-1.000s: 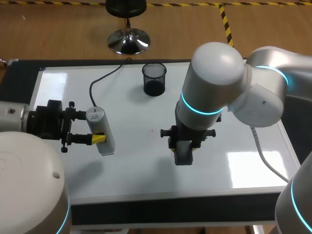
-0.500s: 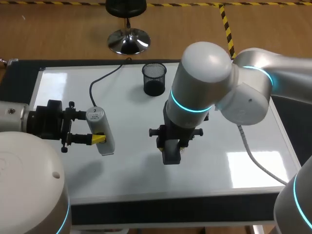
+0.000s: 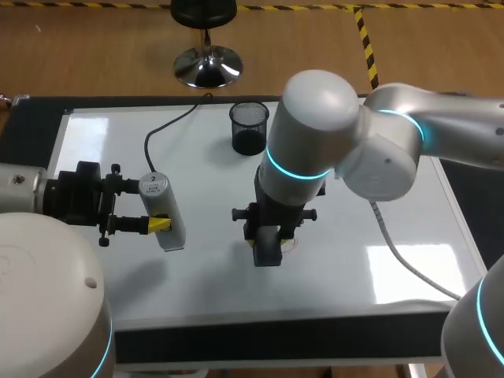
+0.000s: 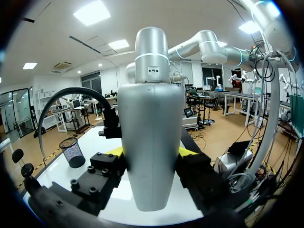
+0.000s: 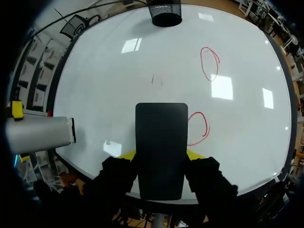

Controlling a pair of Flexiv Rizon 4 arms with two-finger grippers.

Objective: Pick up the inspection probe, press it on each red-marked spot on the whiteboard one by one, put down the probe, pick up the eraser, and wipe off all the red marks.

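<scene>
**Eraser in the right gripper beside a red loop, probe clamped in the left**

From where I stood, the right gripper (image 5: 160, 154) was closed on the black eraser (image 5: 161, 137). Its 2 yellow-tipped fingers (image 5: 125, 154) pressed the eraser's long sides, spread only as wide as the block. The eraser pointed straight ahead of the fingers over the whiteboard (image 5: 109, 61). I could not tell whether its face touched the board.

1 red loop (image 5: 198, 128) lay just beside the eraser, its inner edge running up to or under the block's side. The 2nd red loop (image 5: 209, 63) sat further ahead of the gripper on that same side, well apart from the eraser. A faint short scribble (image 5: 156, 81) showed almost straight ahead of the eraser's front edge. Far ahead, by the board's far edge, stood the black mesh cup (image 5: 165, 13).

The left gripper (image 4: 149, 152) was closed on the inspection probe (image 4: 151, 118), a silver cylinder. A finger sat against each flank, and the body stood up well past the tips. From above, the probe stood upright well above the board with its labelled cap on top, and a black cable (image 3: 161, 128) curled from there across the board to its far edge.

The probe was well off to the side of the right gripper, opposite the red loops, and the 2 grippers stood well apart.
</scene>
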